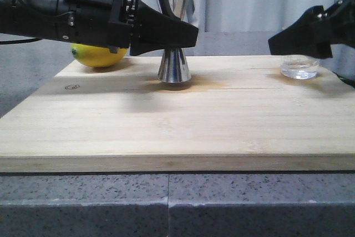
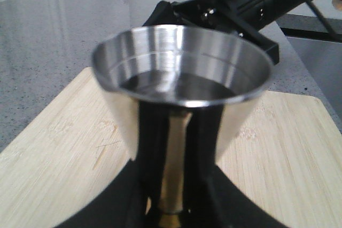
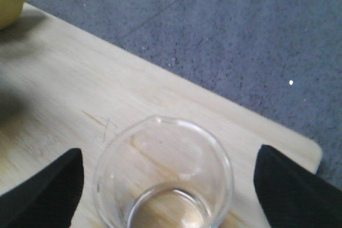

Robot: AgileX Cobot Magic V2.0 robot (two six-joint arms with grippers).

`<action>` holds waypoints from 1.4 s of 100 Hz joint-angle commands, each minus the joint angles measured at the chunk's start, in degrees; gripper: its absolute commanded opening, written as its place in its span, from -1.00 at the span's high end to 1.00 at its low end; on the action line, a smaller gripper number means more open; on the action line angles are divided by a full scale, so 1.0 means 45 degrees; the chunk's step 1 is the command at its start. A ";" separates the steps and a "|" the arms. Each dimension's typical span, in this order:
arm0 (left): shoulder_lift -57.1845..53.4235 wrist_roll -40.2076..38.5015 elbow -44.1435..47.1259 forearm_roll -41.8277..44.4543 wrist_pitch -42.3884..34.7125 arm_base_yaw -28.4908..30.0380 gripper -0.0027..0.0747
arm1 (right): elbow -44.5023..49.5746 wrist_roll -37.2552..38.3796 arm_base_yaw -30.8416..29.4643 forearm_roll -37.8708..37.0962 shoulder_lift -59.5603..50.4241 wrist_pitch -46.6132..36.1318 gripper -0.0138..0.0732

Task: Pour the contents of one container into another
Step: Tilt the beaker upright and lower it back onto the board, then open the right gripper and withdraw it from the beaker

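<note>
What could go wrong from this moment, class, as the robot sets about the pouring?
1. The left hand grips the metal measuring cup at its narrow waist, and its top bowl already seems to hold liquid; a nudge might spill it on the wooden board.
2. The right hand is open around the glass beaker; closing off-centre could knock it over.
3. The beaker stands near the board's right edge, so a push could slide it off.

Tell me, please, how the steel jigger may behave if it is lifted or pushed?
The jigger looks rigid, polished steel, so probably slippery. It is tall on a narrow foot, with liquid in its upper cup, so a push may tip or spill it. The left claw sits around its waist, which should steady it.
</note>
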 commanded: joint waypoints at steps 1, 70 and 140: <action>-0.0529 -0.0006 -0.0356 -0.1051 0.1262 -0.0128 0.72 | -0.0314 -0.0080 -0.0098 0.0454 -0.1087 -0.0730 -0.69; -0.0529 -0.0006 -0.0356 -0.1051 0.1285 -0.0128 0.72 | -0.0314 -0.0062 -0.0074 -0.0049 -0.4526 -0.0830 -0.69; -0.0428 0.0570 -0.0356 -0.0880 0.1497 -0.0128 0.72 | -0.0314 -0.0084 -0.0074 -0.0133 -0.4526 -0.0930 -0.69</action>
